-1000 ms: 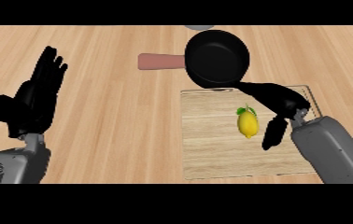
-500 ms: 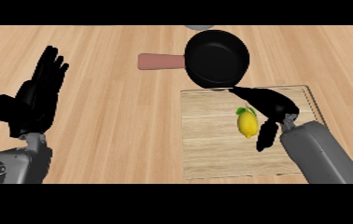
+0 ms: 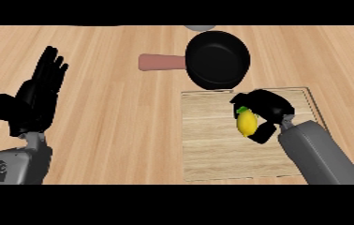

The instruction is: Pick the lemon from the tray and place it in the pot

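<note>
A yellow lemon point(image 3: 247, 123) with a green stem end lies on the light wooden tray point(image 3: 214, 149) at the right. My right hand point(image 3: 268, 107) is wrapped over it, fingers curled above and thumb below, touching both sides. The black pot point(image 3: 217, 60) with a reddish-brown handle point(image 3: 162, 62) sits just beyond the tray's far edge, its inside bare. My left hand point(image 3: 38, 97) rests open at the left edge, fingers up.
A grey round object point(image 3: 200, 27) peeks in at the top behind the pot. The wooden counter point(image 3: 117, 116) stretches between the left hand and the tray.
My right hand has moved left across the tray and closed its fingers and thumb around the lemon. The left hand has stayed still.
</note>
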### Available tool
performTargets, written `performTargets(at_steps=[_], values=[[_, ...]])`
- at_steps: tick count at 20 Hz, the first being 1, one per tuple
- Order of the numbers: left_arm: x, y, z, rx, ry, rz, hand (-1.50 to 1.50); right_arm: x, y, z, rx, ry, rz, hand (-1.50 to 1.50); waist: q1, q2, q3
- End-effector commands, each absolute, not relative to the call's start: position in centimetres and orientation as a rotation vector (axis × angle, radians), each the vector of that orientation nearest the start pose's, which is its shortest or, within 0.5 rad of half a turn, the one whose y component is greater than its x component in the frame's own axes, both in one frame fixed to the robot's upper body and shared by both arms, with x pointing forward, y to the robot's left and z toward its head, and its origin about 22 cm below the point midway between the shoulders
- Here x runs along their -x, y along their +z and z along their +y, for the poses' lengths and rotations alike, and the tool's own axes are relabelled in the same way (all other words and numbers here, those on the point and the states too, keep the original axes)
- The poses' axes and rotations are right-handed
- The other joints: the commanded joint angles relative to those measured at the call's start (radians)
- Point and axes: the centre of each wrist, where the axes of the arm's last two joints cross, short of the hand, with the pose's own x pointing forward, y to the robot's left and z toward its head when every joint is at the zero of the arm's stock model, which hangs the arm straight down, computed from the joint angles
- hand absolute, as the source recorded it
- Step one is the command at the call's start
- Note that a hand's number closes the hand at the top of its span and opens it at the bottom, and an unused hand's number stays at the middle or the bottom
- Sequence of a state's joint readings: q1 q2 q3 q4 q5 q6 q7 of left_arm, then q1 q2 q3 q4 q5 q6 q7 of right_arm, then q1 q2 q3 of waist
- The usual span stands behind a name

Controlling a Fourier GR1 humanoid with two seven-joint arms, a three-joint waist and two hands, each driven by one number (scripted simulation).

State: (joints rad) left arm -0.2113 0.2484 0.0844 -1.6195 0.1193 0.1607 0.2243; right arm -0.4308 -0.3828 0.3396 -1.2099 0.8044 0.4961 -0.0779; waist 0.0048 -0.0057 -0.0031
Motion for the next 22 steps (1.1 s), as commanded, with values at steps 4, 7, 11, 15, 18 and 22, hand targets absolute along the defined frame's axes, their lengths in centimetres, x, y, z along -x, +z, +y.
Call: performTargets(at_steps=[4, 7, 11, 15, 18, 22], values=[[-28.9, 8.7, 26.7, -0.215, 0.069, -1.614, 0.0, -33.2, 2.8, -22.5, 0.347, 1.652, -1.111, 1.5, -0.002, 0.006, 0.003], [-29.2, 6.5, 26.9, -0.188, 0.063, -1.61, 0.0, -33.8, 1.5, -22.2, 0.378, 1.62, -1.126, 1.5, -0.001, 0.007, 0.003], [-28.0, 7.6, 27.7, -0.176, 0.056, -1.597, 0.0, -30.8, 4.3, -8.9, 0.435, 1.483, -1.199, 1.5, 0.022, 0.0, 0.002], [-29.6, 9.0, 25.1, -0.109, -0.004, -1.628, 0.0, -30.5, 6.2, -5.6, 0.509, 1.402, -1.251, 1.5, 0.092, 0.006, 0.004], [-29.9, 8.9, 25.1, -0.115, -0.023, -1.632, 0.0, -30.3, 8.8, -3.6, 0.56, 1.28, -1.301, 1.5, 0.106, 0.01, 0.003], [-30.2, 8.4, 25.2, -0.118, -0.015, -1.615, 0.0, -29.1, 12.2, -1.6, 0.672, 1.004, -1.469, 1.5, 0.093, 0.004, 0.002]])
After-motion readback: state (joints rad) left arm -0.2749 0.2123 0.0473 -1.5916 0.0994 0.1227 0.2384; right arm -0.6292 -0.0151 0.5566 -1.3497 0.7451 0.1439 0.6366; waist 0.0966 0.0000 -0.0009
